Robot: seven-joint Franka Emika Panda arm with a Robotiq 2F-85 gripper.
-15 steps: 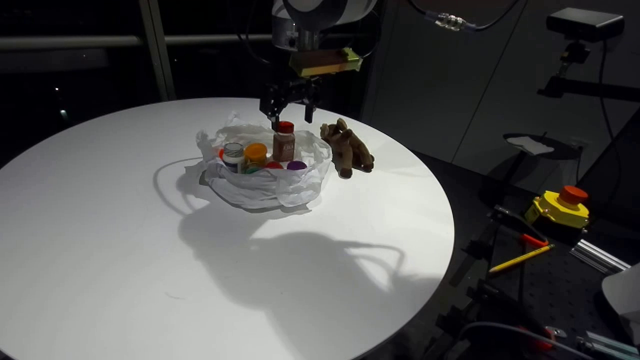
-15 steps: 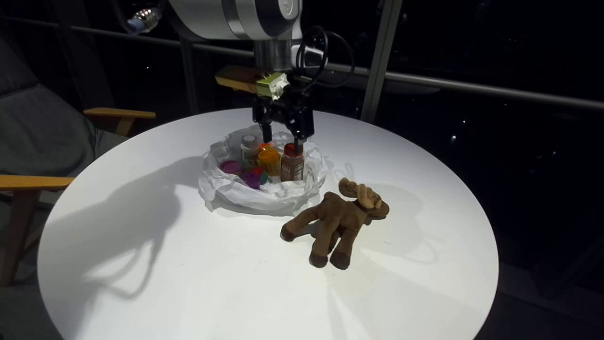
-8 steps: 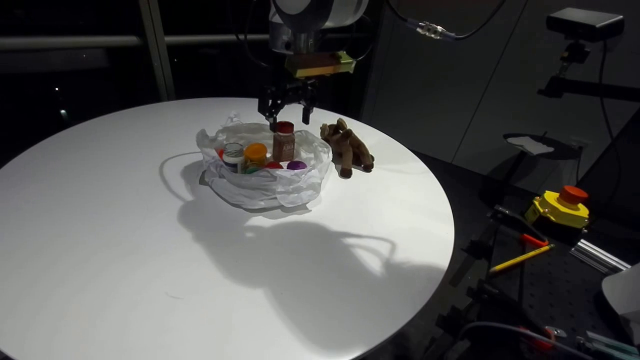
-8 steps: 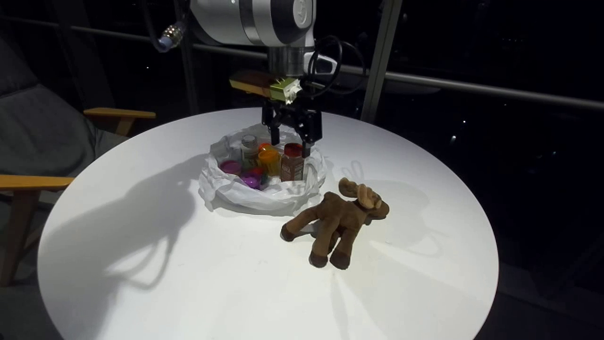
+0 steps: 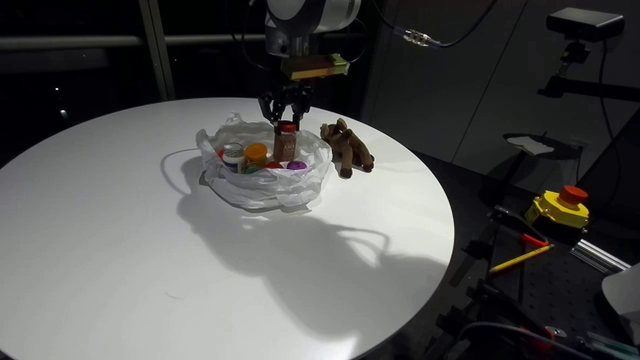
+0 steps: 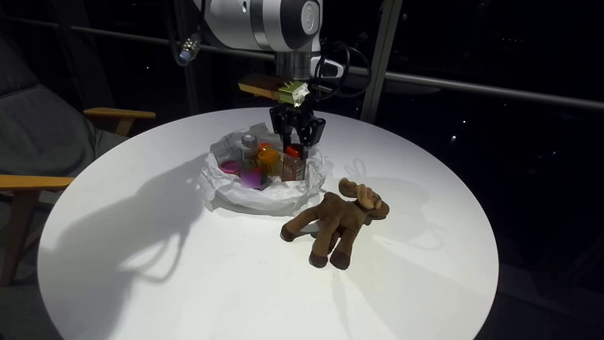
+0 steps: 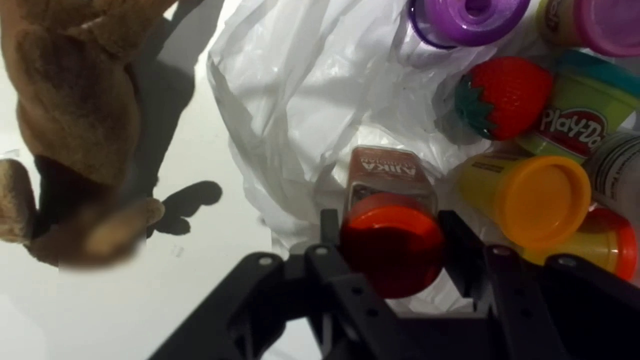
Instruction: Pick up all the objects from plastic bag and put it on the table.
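The white plastic bag [image 5: 250, 192] lies opened out on the round white table [image 6: 188, 283]. Inside it stands a brown spice jar [image 7: 390, 167] with a red lid. My gripper [image 7: 391, 223] is closing on this lid, one finger on either side. The jar still stands within the bag. Beside it are an orange-lidded tub [image 7: 545, 200], a toy strawberry [image 7: 515, 97], a purple-lidded tub [image 7: 475, 17], a pink-lidded tub [image 7: 612, 25], a Play-Doh tub with a teal lid [image 7: 575, 117], a red-lidded tub [image 7: 605, 245] and a pale jar [image 6: 249, 144].
A brown plush moose [image 6: 342, 215] lies on the table close to the bag. In an exterior view, a chair [image 6: 118, 113] stands past the table's edge. A yellow box with a red button [image 5: 560, 207] and a yellow pencil [image 5: 522, 258] lie off the table.
The gripper has shifted over the spice jar, and its fingers are coming together onto the red lid. The jar has shifted very slightly. The bag and the moose stay put.
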